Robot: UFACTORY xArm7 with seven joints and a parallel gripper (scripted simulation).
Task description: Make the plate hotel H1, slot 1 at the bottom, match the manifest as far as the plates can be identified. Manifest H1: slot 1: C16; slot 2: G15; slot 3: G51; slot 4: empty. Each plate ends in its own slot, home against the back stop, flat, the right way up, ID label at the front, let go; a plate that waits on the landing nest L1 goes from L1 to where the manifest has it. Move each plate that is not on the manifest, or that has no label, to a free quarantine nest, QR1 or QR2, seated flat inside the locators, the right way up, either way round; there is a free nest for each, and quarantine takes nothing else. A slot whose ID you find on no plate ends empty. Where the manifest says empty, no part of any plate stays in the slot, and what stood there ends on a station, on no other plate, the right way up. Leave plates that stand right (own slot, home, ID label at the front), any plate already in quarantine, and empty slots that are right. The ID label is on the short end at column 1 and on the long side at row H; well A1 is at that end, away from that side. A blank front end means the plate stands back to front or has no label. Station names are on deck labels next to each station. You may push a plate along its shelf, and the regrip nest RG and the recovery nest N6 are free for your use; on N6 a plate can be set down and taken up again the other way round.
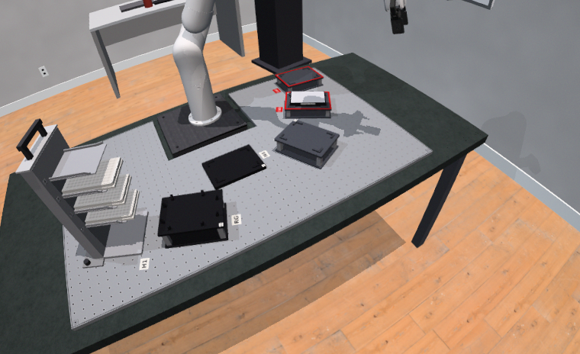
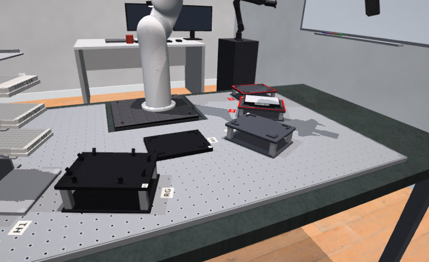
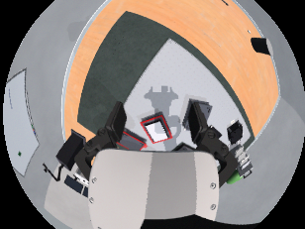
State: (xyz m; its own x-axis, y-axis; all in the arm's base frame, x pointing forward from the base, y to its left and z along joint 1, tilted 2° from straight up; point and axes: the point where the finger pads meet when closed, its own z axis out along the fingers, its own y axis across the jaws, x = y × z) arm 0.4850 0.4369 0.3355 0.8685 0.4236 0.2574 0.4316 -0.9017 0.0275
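The plate hotel H1 (image 1: 81, 188) stands at the left of the deck. Three white well plates sit on its shelves, one above the other: upper (image 1: 94, 175), middle (image 1: 103, 195), lower (image 1: 112, 213). A bare flat shelf (image 1: 78, 160) lies above them. Their labels are too small to read. A white plate (image 1: 307, 98) lies in the nearer red-framed quarantine nest; the farther red-framed nest (image 1: 298, 76) is bare. My gripper (image 1: 398, 19) hangs high above the back right of the table, open and empty. It also shows in the exterior view (image 2: 372, 7) and in the wrist view (image 3: 156, 122).
The grey raised nest (image 1: 306, 143) stands bare near the quarantine nests. The flat black nest (image 1: 234, 165) lies mid-deck. The black regrip nest RG (image 1: 193, 217) with upright pins stands next to the hotel. The arm's base (image 1: 201, 116) is at the back.
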